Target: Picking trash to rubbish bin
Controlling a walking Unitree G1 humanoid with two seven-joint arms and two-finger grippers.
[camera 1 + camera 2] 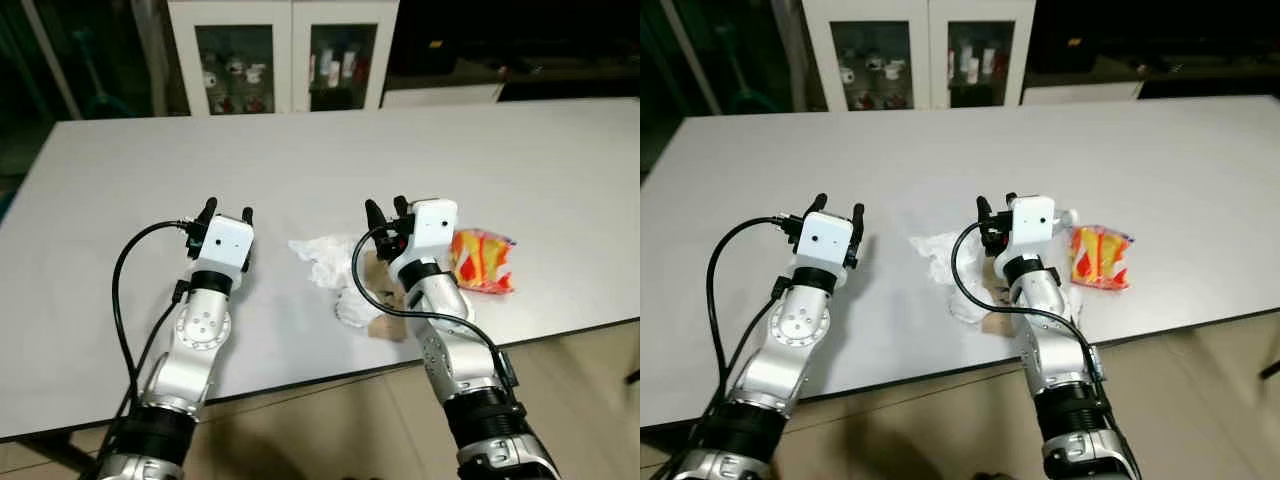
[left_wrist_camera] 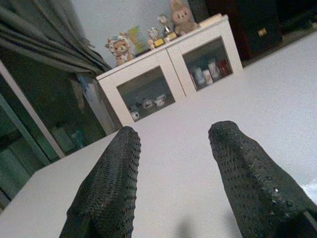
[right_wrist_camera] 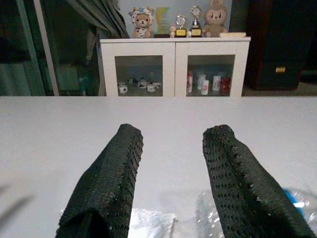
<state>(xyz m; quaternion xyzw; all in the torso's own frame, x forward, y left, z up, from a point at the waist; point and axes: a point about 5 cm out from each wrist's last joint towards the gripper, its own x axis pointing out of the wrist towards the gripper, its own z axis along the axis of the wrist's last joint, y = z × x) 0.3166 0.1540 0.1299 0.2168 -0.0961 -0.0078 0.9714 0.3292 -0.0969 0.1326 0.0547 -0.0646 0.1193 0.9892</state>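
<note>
Trash lies just under right hand.

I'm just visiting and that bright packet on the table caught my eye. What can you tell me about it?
The snack packet is a crinkled, shiny bag, plastic by its look, in orange, yellow and red with white patches. It lies flat on the white table near the front edge, just to the right of the right gripper, beside a clear plastic bottle. Nothing grips it.
</note>
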